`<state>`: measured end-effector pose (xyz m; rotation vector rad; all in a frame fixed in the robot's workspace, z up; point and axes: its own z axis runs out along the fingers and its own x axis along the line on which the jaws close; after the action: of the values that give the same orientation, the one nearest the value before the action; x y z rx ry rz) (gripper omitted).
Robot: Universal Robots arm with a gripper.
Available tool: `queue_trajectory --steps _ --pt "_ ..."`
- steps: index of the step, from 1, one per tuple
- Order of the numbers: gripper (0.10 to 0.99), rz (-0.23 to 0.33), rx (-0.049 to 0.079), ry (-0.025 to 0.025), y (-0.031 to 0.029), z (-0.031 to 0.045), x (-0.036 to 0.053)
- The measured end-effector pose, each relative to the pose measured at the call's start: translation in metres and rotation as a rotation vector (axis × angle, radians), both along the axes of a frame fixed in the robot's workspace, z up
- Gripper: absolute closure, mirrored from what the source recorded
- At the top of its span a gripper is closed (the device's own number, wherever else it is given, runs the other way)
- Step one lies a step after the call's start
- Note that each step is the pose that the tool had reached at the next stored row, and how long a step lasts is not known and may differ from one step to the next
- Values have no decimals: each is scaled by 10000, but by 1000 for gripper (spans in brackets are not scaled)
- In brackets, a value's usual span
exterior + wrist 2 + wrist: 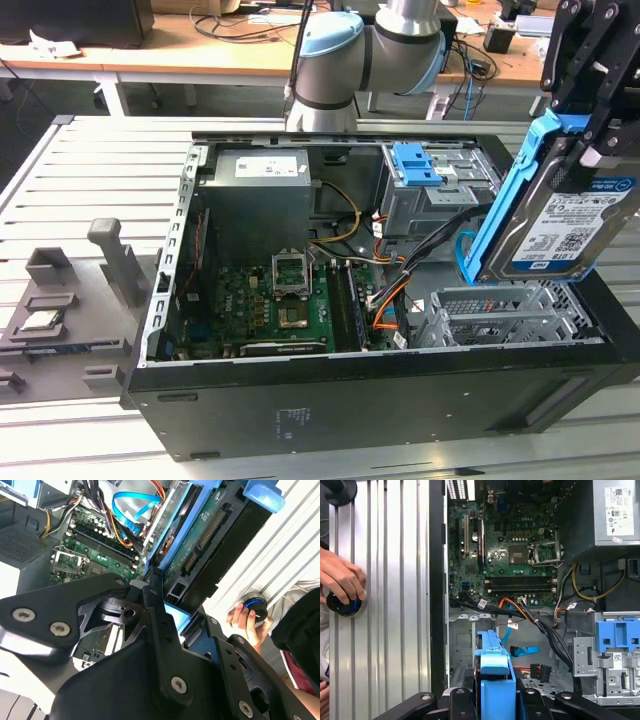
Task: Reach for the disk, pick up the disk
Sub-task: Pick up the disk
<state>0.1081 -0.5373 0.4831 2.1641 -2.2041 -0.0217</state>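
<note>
The pincer (590, 120) pinches the disk (560, 215) by its blue rails, holding it tilted above the open computer case (300, 385) at the exterior view's right. Keep the grip centred and lift clear of the cables (430, 245).

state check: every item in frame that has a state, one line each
disk: lifted clear of the case, tilted, held at its blue rail
gripper: jaws shut on the disk
computer case: side panel off, interior exposed
processor socket: cover flipped up
hand: resting on a black knob
</note>
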Motion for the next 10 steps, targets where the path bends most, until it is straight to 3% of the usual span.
queue_trajectory --steps 10 --pt "718 -2 1 0 0 -140 -11"
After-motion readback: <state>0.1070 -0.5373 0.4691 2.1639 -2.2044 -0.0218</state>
